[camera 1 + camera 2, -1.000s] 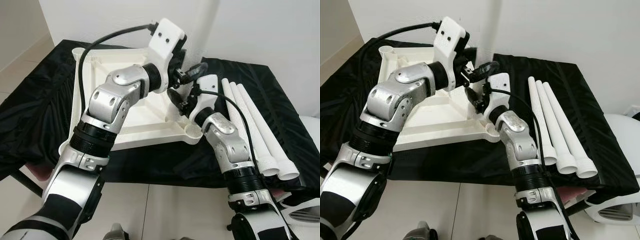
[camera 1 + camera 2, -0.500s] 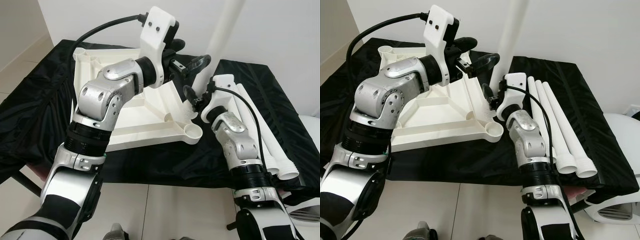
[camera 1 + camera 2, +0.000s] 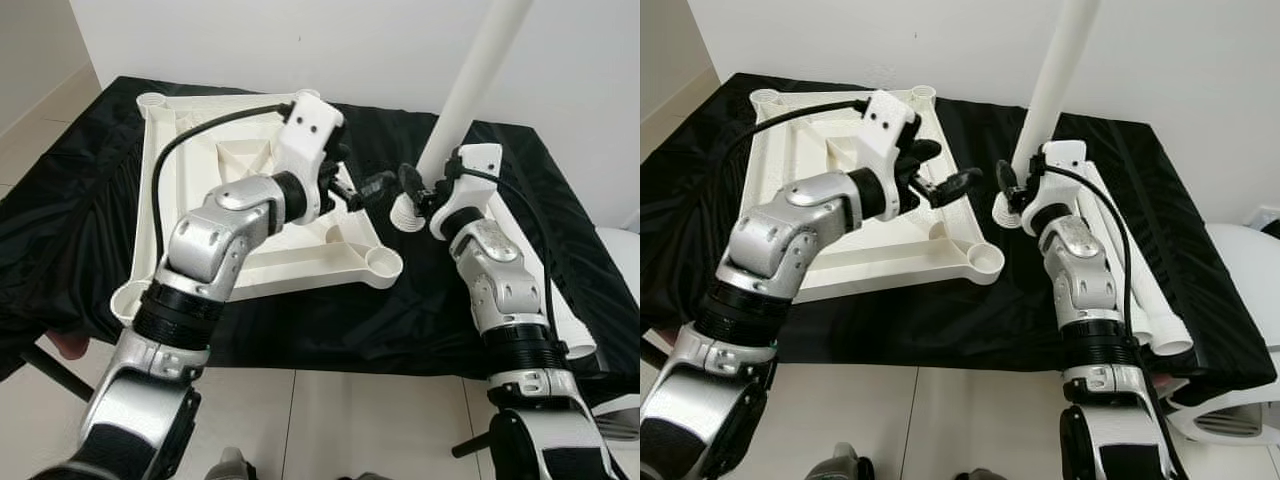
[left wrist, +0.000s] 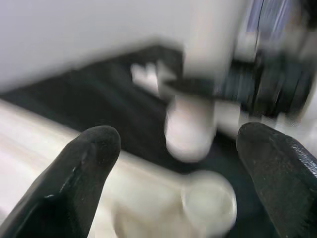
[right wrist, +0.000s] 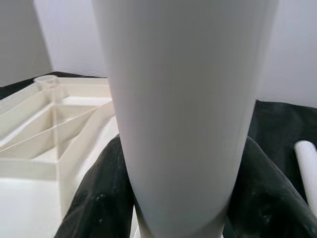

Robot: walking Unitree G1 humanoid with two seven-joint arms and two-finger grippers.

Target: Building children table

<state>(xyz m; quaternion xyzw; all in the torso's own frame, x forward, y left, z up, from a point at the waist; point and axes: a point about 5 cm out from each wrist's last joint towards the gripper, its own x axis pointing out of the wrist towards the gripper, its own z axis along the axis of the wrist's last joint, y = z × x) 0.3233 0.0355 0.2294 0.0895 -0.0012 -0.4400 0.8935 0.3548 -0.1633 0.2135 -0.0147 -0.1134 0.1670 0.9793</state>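
1. My right gripper (image 3: 1012,190) is clamped around the long white plastic tube leg (image 3: 1055,75) near its flared lower end, which hangs just above the black cloth (image 3: 970,320), near the tabletop's front right corner. The leg rises almost upright, leaning slightly to the right.

2. The upturned white plastic tabletop with its ribbed underside (image 3: 830,250) lies flat on the cloth. Its round corner socket (image 3: 985,259) at the front right stands empty, near the leg's end but apart from it.

3. My left gripper (image 3: 958,183) hovers over the tabletop's right edge, fingers spread wide and holding nothing; the left wrist view, though blurred, looks past both fingertips (image 4: 96,141) at the leg's end and the socket.

4. Spare white tube legs (image 3: 1140,290) lie side by side on the cloth behind my right arm.

5. To seat the leg well, I judge that I should bring its flared end directly over the socket, straighten the tube to true vertical, then press down without twisting.

6. The left gripper is best used to steady the tabletop rim against sliding; a tilted entry would probably jam.
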